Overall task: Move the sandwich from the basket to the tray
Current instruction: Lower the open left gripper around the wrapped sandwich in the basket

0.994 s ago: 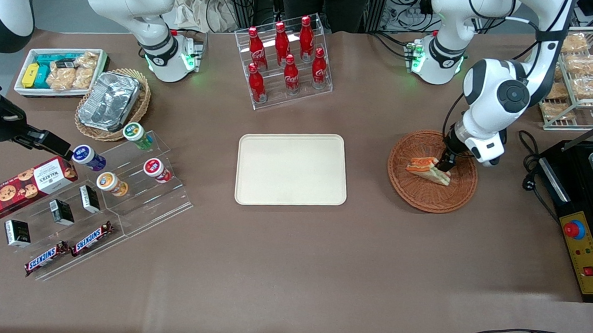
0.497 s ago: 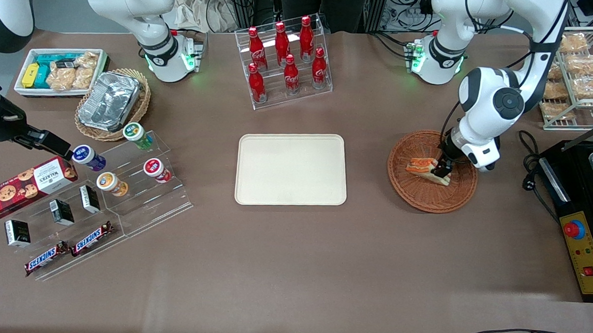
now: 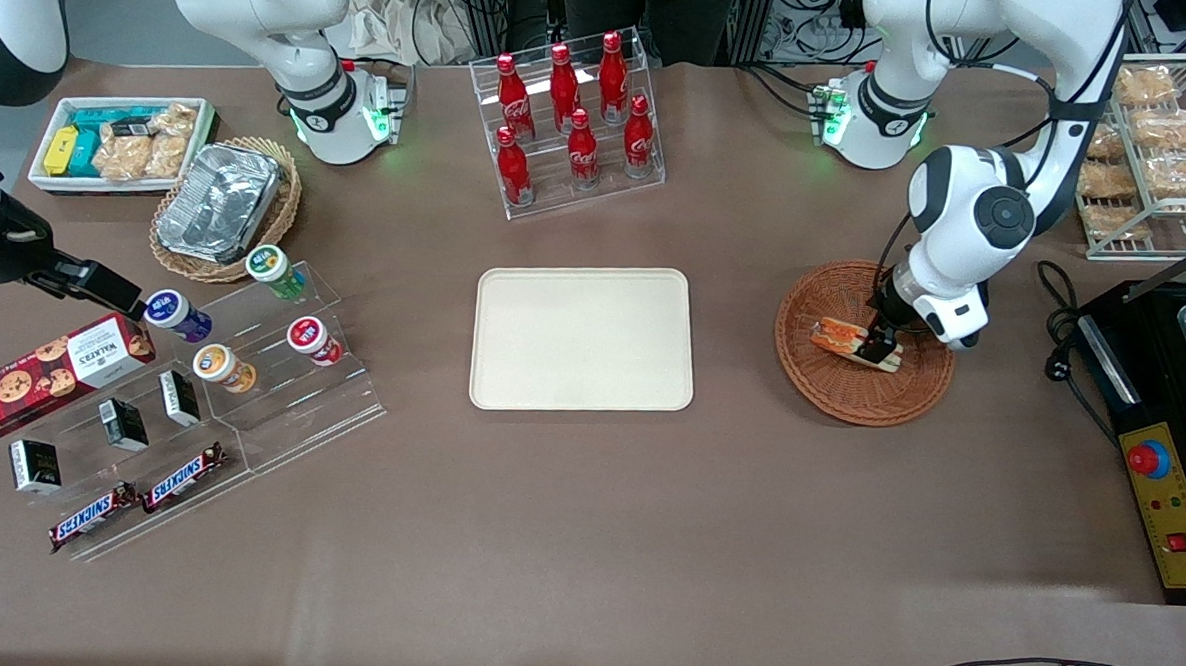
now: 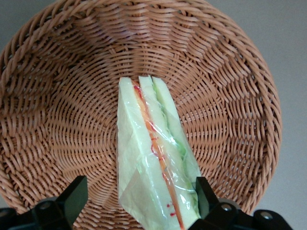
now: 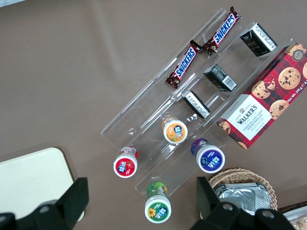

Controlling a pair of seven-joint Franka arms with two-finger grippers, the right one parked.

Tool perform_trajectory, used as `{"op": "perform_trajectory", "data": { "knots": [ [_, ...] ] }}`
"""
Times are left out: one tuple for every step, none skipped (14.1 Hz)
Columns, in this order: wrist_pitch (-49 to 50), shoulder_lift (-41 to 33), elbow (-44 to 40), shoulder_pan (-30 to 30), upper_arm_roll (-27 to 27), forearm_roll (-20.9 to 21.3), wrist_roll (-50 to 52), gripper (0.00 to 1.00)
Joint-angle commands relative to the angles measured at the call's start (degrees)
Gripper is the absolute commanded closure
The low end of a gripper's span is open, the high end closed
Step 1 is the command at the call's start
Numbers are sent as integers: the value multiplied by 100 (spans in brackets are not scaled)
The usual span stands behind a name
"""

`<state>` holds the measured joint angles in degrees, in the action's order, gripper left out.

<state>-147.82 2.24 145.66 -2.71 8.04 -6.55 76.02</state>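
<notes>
The sandwich (image 4: 153, 158) lies in the basket (image 4: 57, 96). It is a small wedge of white bread with an orange-red stripe and a green stripe inside, and it has clear wrap around it. Seen by the front camera, the sandwich (image 3: 846, 340) sits near the middle of the round, brown, woven basket (image 3: 855, 397).

My claw (image 3: 881, 348) is above the basket, over the wide end of the sandwich. My wrist camera shows my claw (image 4: 139, 199) with the fingers spread wide. One finger (image 4: 74, 194) is on one side of the sandwich and there is a gap between them. The other finger (image 4: 205, 194) is on the other side, but I cannot tell if it touches the bread. I am not squeezing the sandwich. It rests on the basket floor.

The tray (image 3: 583, 338) is flat and cream colored with round corners. It lies in the middle of the table, well apart from the basket, toward the parked arm's end. Nothing lies on it.

Farther from the front camera than the tray stands a clear rack of red bottles (image 3: 573, 112). Way off toward the parked arm's end there is a clear stand with little cups and snack bars (image 3: 201, 376).
</notes>
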Motion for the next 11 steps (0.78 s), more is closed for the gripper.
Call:
{"op": "perform_trajectory", "data": {
  "knots": [
    [-45, 49, -20, -36, 22, -83, 97, 1],
    [-10, -12, -55, -36, 22, -83, 97, 1],
    [164, -178, -151, -36, 22, -75, 97, 1],
    [636, -293, -326, -36, 22, -83, 106, 1],
    [1189, -372, -632, -36, 22, -75, 115, 1],
    [1777, -390, -992, -36, 22, -75, 141, 1],
    [2375, -382, -1404, -36, 13, -75, 220, 1],
    [2859, -356, -1774, -36, 13, -49, 299, 1],
    [3186, -329, -2100, -36, 13, -57, 317, 1],
    [3372, -320, -2346, -36, 13, -57, 317, 1],
    [3444, -320, -2497, -36, 13, -57, 326, 1]
  ]
}}
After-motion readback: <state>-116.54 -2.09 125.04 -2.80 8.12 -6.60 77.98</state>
